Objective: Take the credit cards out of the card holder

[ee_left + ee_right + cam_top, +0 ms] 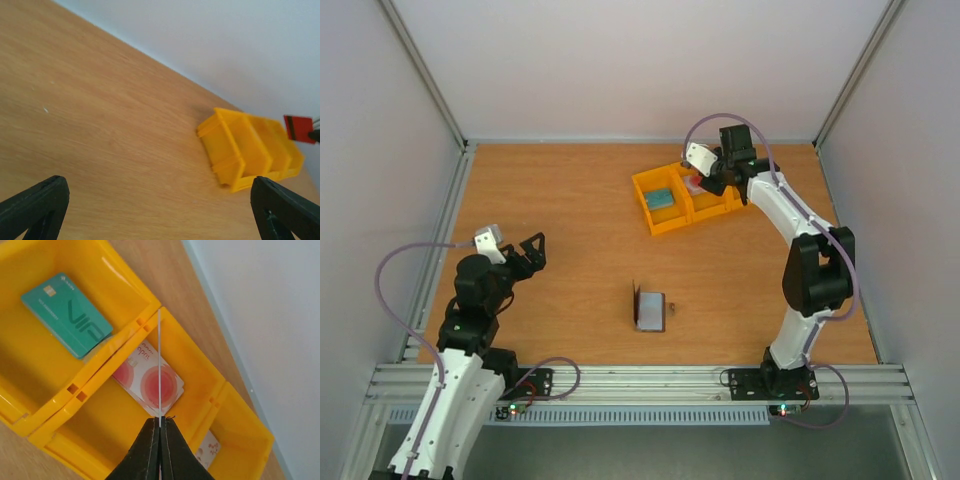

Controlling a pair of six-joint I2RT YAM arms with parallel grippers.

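Right gripper point(160, 426): clamped on one credit card point(159, 365), edge-on above the yellow bin's point(107, 365) middle compartment. Left gripper point(530, 252): spread wide, empty. Card holder point(650, 311): open, mid-table. We judge drop-off in hand; next, we release it cleanly inside.

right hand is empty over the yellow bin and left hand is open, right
Not empty: the right hand is shut on a credit card, edge-on in the right wrist view, over the yellow bin. The left hand is open.
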